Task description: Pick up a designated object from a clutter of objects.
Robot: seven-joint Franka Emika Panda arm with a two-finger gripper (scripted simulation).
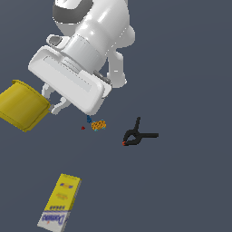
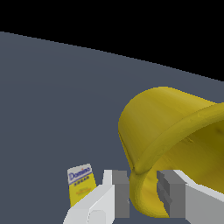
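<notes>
At the exterior view's left, the yellow cup [image 1: 22, 105] hangs tilted, its thick rim pinched in the closed pincer [image 1: 52, 100]; keep the squeeze firm and lift slowly, since a rim hold may let it swing; box [image 1: 60, 201], orange bit [image 1: 99, 125] and clamp [image 1: 137, 134] lie well apart on the worktop [image 1: 190, 181].

A plain yellow cup [image 1: 21, 106] [image 2: 166, 131], round and thick-rimmed, tilts at nine o'clock in the exterior view, its rim pinched between the gripper [image 1: 53, 100] [image 2: 143, 192] fingers. The yellow-and-white box [image 1: 60, 202] [image 2: 81, 181] lies flat at seven o'clock, well apart.
</notes>
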